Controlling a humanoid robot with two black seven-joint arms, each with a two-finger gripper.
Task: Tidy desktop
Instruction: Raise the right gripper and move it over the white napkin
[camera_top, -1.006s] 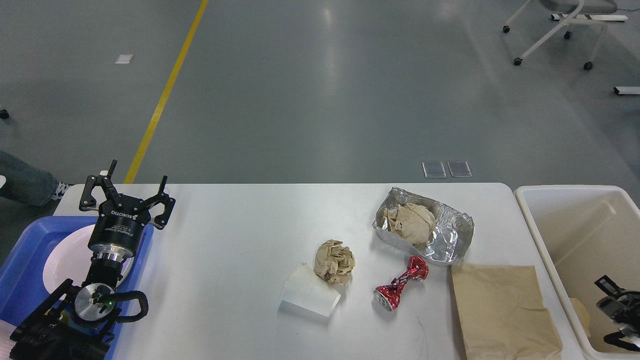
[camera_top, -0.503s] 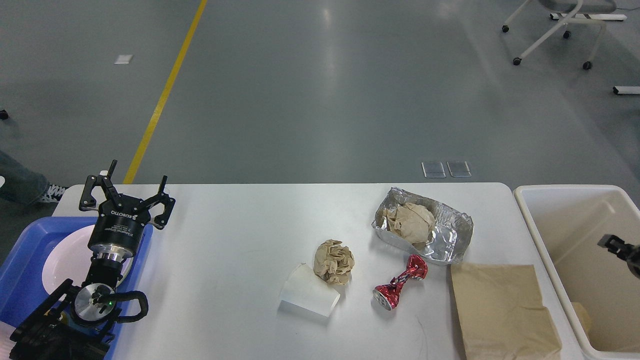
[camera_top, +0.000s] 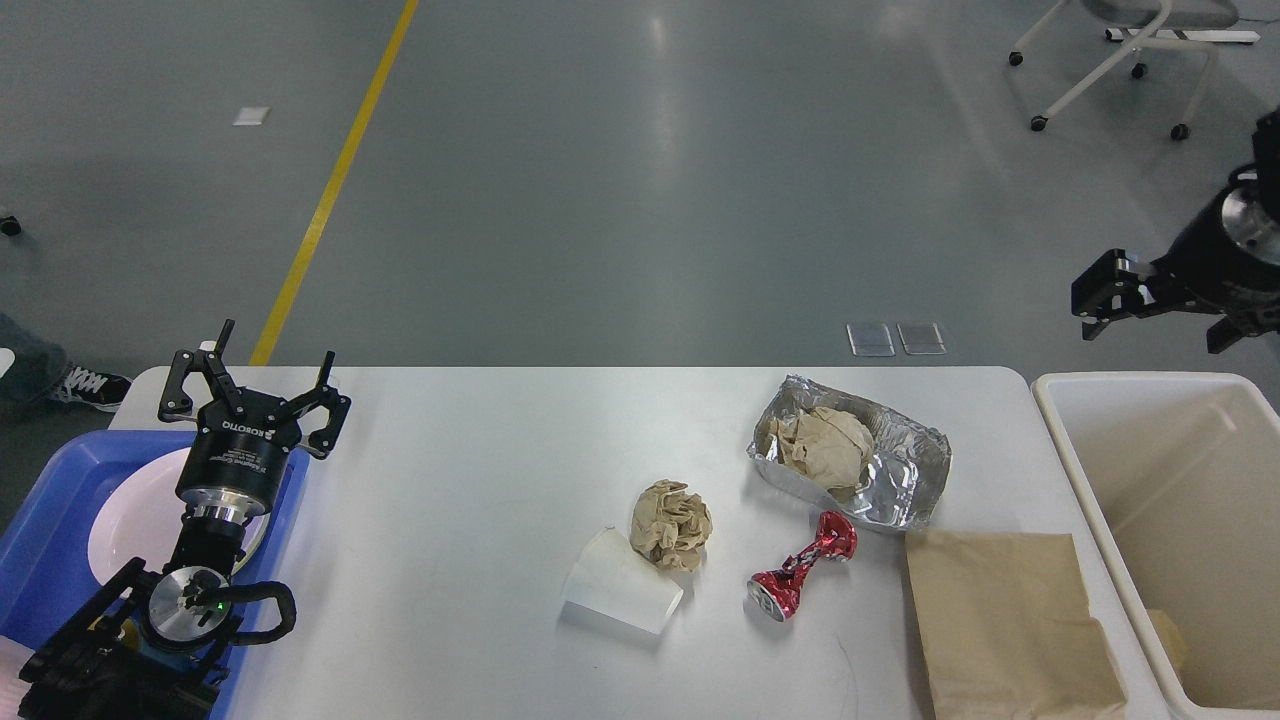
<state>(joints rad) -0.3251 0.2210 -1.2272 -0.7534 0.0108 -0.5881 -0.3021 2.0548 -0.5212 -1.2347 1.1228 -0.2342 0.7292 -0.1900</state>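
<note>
Desktop (camera_top: 480, 480): white tabletop with rounded corners, filling the lower view; rigid and fixed, not a thing to lift, only to clear.

Bin (camera_top: 1075, 450): cream, just off the right edge; a scrap lies at its bottom.

Tray (camera_top: 45, 510): blue, at the left edge, holding a white plate (camera_top: 125, 520).

Paper bag (camera_top: 1010, 620): brown, flat, near front right corner. Likely light and limp; best pinched at a free edge.

Foil tray (camera_top: 900, 470): crumpled, right of centre toward the far edge, brown paper wad (camera_top: 825, 445) inside. Probably thin and easily crushed; take by the rim.

Cup (camera_top: 622, 595): white paper, on its side, front centre. Light, soft-walled; grip at the mouth rim.

Paper ball (camera_top: 670, 522): brown, touching the cup's far side. Soft, compressible; grasp anywhere.

Can (camera_top: 800, 578): red, crushed at the waist, between cup and bag. Stiff, perhaps slippery; the pinched middle suits my fingers.

Left gripper (camera_top: 255, 370): above the tray's far right corner, jaws spread wide, holding nothing.

Right gripper (camera_top: 1150, 300): raised beyond the bin's far side; jaw spacing I cannot tell.
</note>
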